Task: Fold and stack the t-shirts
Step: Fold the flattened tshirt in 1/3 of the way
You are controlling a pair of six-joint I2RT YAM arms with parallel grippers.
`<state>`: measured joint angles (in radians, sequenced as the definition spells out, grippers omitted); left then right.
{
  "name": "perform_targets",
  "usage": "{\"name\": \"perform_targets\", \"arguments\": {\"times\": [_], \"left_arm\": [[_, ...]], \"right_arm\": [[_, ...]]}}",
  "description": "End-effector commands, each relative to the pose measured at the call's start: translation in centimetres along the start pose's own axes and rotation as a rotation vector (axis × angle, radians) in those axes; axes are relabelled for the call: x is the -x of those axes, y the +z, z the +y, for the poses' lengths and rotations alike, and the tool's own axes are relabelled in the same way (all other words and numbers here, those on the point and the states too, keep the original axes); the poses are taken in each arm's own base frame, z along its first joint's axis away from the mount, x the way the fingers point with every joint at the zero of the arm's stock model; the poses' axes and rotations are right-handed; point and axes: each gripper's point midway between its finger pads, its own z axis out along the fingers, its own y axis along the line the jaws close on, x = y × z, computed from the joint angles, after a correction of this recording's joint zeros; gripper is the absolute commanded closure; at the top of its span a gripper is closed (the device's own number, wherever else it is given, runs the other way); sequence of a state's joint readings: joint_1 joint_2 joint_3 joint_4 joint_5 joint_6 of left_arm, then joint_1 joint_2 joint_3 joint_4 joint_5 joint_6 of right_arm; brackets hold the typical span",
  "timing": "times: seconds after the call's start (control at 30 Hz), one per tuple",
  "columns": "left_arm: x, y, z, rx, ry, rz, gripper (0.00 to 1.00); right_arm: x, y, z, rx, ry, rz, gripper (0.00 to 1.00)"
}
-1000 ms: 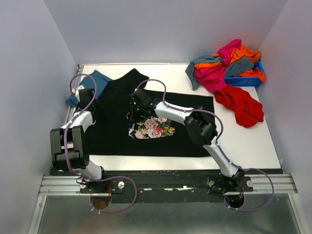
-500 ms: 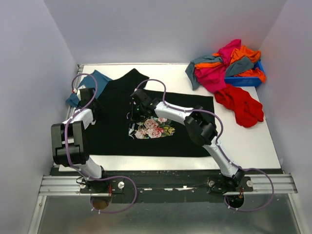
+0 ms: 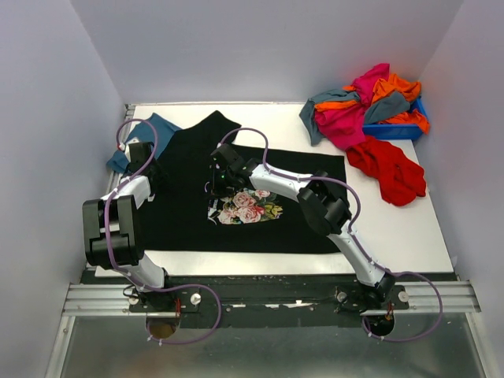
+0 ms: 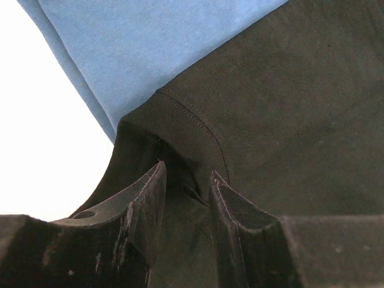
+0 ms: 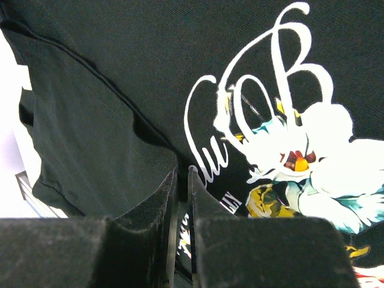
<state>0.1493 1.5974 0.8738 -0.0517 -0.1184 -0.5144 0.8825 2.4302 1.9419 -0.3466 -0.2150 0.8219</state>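
A black t-shirt [image 3: 299, 220] with a floral print [image 3: 248, 206] lies spread across the table, chest up. My left gripper [image 3: 146, 169] is low at its collar; in the left wrist view the left gripper [image 4: 187, 169] stands open, with the black collar bunched between its fingers. My right gripper [image 3: 219, 183] is down on the shirt just above the print. In the right wrist view the right gripper [image 5: 182, 170] is pinched on a fold of black cloth [image 5: 120, 60] beside the white lettering [image 5: 288, 90]. A teal-blue t-shirt [image 3: 157, 126] lies partly under the black sleeve.
A heap of magenta, orange and grey-blue shirts [image 3: 354, 110] spills over a small blue bin [image 3: 394, 130] at the back right. A red shirt [image 3: 390, 169] lies in front of it. White walls close in the left, back and right sides.
The left arm's elbow has shifted slightly. The right gripper's jaws have narrowed a little on the cloth. The shirts lie as they did.
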Motion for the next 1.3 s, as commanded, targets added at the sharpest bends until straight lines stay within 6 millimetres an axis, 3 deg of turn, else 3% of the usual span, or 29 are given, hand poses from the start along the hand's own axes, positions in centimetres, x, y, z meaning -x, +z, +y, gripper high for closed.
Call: {"name": "perform_targets", "arguments": {"times": [0.0, 0.37, 0.57, 0.67, 0.7, 1.27], "left_arm": [[-1.6, 0.1, 0.8, 0.014, 0.020, 0.049, 0.55], [-2.7, -0.4, 1.4, 0.042, 0.022, 0.070, 0.59], [-2.6, 0.1, 0.8, 0.025, 0.031, 0.088, 0.78], [-2.5, 0.1, 0.6, 0.015, 0.034, 0.094, 0.98], [-2.3, -0.1, 0.5, 0.012, 0.036, 0.091, 1.00], [2.0, -3.5, -1.0, -0.016, 0.008, -0.035, 1.00]], "right_arm": [[-0.8, -0.1, -0.5, -0.035, -0.007, 0.012, 0.83], [-0.9, -0.2, -0.7, -0.041, -0.005, 0.011, 0.84], [-1.0, -0.2, -0.6, -0.034, -0.002, 0.016, 0.87], [-0.9, -0.4, -0.5, -0.034, -0.003, 0.009, 0.90], [-0.9, -0.4, -0.5, -0.036, -0.002, 0.009, 0.93], [0.5, -3.2, 0.7, -0.033, -0.046, -0.042, 0.97]]}}
